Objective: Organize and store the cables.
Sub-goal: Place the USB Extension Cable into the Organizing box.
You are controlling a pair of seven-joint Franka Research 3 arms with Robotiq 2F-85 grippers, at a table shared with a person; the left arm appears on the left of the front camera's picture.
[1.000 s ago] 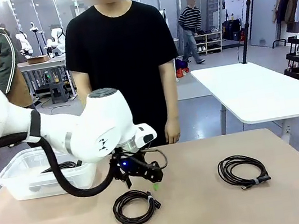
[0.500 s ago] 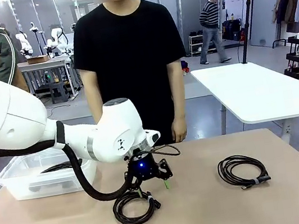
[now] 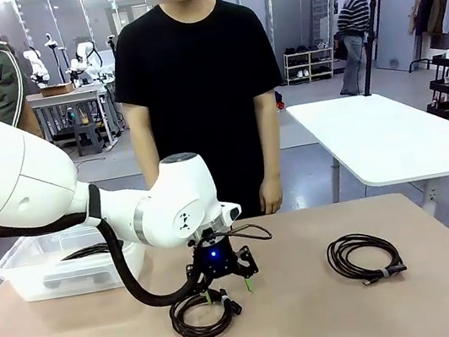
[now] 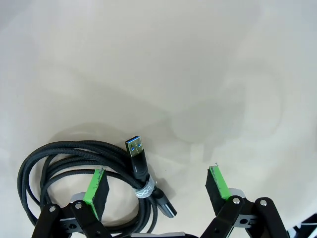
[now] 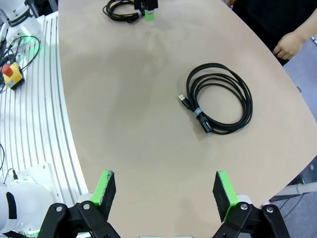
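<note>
Front view: our left gripper [image 3: 228,291] points down over the table [image 3: 318,325], jaws spread wide, right above one cable coil [image 3: 198,316]. A second coil [image 3: 364,257] lies well apart toward the robot's right. A clear bin [image 3: 20,282] on the left holds another black cord [image 3: 92,250].

Left wrist view: we see the green pads [image 4: 96,191] straddling the coil's tied stretch, grey tie [image 4: 145,189] and USB plug [image 4: 134,146] between them. Nothing is pinched.

Right wrist view: our right gripper [image 5: 165,191] is spread too, holding nothing, with the second coil flat on the table farther off.
</note>
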